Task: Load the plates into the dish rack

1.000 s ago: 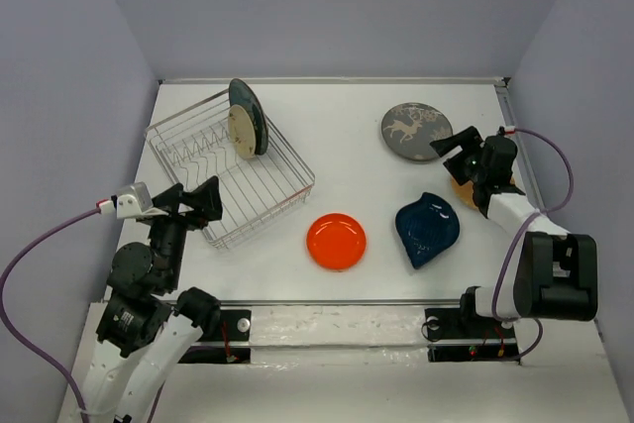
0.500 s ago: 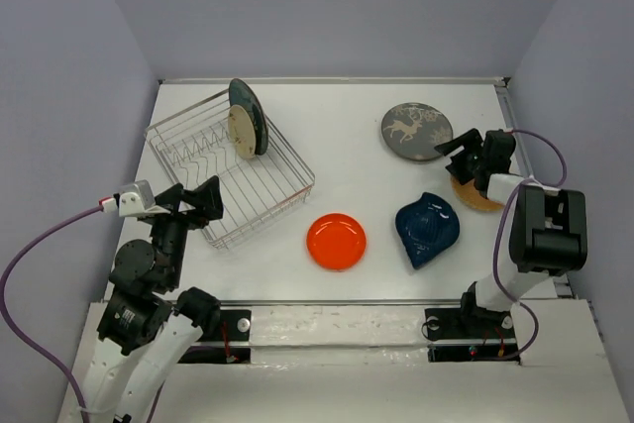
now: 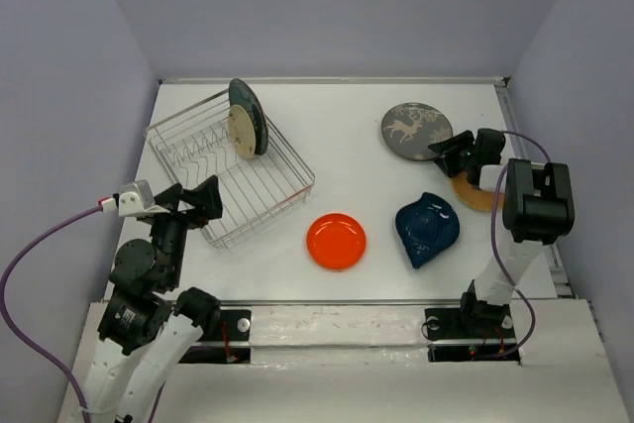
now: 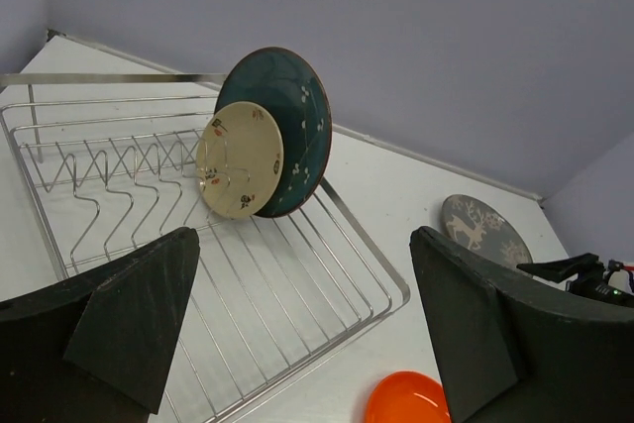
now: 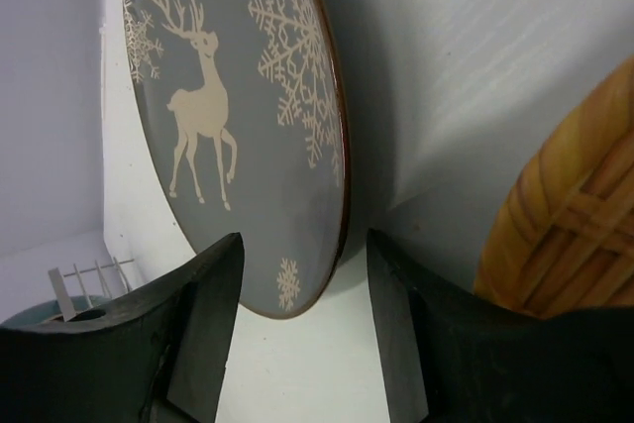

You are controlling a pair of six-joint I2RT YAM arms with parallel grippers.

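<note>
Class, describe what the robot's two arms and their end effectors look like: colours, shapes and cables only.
Both the left arm and right arm have white link shells joined by bulky black joint housings. A thin purple cable loops out from each wrist. The left end effector and right end effector each carry two broad, matte black, wedge-shaped fingers.

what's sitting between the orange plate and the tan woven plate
The dark blue leaf-shaped plate lies there, shown in the top external view.
</note>
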